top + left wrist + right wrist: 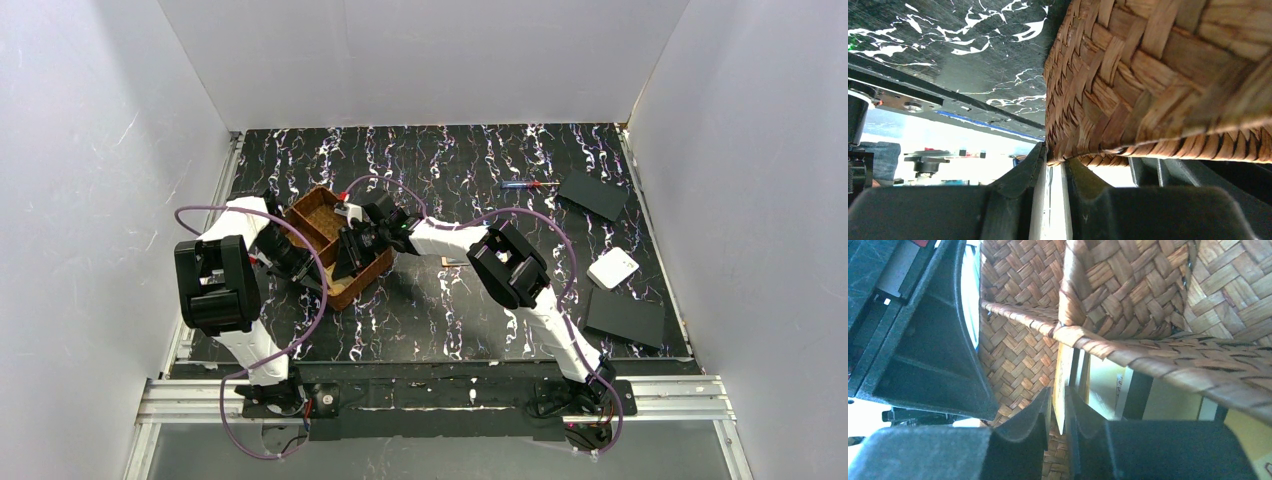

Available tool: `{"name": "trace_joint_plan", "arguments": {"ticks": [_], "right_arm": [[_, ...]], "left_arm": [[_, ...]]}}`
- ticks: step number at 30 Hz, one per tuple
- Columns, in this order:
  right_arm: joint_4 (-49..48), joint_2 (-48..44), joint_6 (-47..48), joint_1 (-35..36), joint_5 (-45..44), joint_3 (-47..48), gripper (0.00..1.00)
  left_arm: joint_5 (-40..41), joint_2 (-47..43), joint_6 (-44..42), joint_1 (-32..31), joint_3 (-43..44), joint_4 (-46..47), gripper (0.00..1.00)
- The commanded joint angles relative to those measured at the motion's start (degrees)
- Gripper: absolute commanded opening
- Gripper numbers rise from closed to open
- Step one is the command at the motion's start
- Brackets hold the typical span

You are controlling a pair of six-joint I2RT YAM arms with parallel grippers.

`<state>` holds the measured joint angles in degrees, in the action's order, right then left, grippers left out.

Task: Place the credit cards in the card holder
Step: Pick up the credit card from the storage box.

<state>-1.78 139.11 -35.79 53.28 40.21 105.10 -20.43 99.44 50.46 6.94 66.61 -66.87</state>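
Observation:
A tan credit card [1063, 365] stands on edge inside the brown woven tray [1018, 355], and my right gripper [1059, 392] is shut on its lower edge. More cards [1083, 380] stand just behind it, beside pale cream surfaces that I cannot identify. From above, the right gripper [352, 250] reaches down into the tray [318, 215]. A tan card [455, 262] lies flat on the table under the right forearm. My left gripper [1055, 157] is shut on the tray's woven wall [1148, 75], at the tray's near-left side [308, 272]. I cannot make out the card holder.
A white square box [613, 268] and two black plates [593, 195] [625, 318] lie at the right of the marbled black table [480, 160]. A small pen-like tool [522, 184] lies at the back. White walls enclose three sides.

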Motion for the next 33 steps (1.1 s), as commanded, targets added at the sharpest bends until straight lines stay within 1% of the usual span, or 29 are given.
{"name": "trace_joint_plan", "arguments": {"ticks": [1, 4, 7, 15, 17, 20, 23, 24, 31, 33], "right_arm": [[-0.7, -3.2, 0.7, 2.0, 5.8, -1.6, 0.24], [0.1, -3.0, 1.4, 2.1, 5.8, -1.2, 0.25], [4.3, -2.7, 3.8, 2.5, 4.7, 0.3, 0.30], [3.4, -1.3, 3.3, 3.2, 7.0, 1.1, 0.35], [2.4, -1.8, 3.2, 3.2, 7.8, 0.5, 0.34], [-2.2, -4.0, 2.8, 3.2, 8.2, -2.4, 0.32], [-3.0, -4.7, 3.3, 3.2, 8.1, -2.9, 0.25], [-2.9, -4.8, 3.5, 3.2, 8.2, -2.8, 0.24], [-2.9, -4.7, 3.9, 3.4, 8.7, -2.7, 0.25], [-1.6, -4.5, 4.2, 3.5, 7.5, -2.3, 0.26]], "left_arm": [[-1.0, -1.2, -0.4, -0.9, 2.9, 0.5, 0.13], [-0.9, -1.2, -0.6, -1.5, 3.3, 0.4, 0.13], [-0.8, -1.1, -0.7, -2.0, 3.7, 0.3, 0.12], [-0.5, -1.2, -1.4, -3.0, 4.0, -0.5, 0.12], [-0.3, -1.4, -1.7, -2.9, 3.9, -0.8, 0.12], [0.1, -1.9, -2.3, -3.1, 3.3, -1.3, 0.11], [0.2, -2.5, -2.2, -3.1, 2.2, -1.2, 0.11], [0.3, -2.5, -2.1, -3.1, 2.0, -1.2, 0.11], [0.5, -3.1, -2.4, -3.8, 1.7, -1.2, 0.11], [0.6, -3.3, -2.4, -4.0, 1.3, -1.2, 0.11]]}}
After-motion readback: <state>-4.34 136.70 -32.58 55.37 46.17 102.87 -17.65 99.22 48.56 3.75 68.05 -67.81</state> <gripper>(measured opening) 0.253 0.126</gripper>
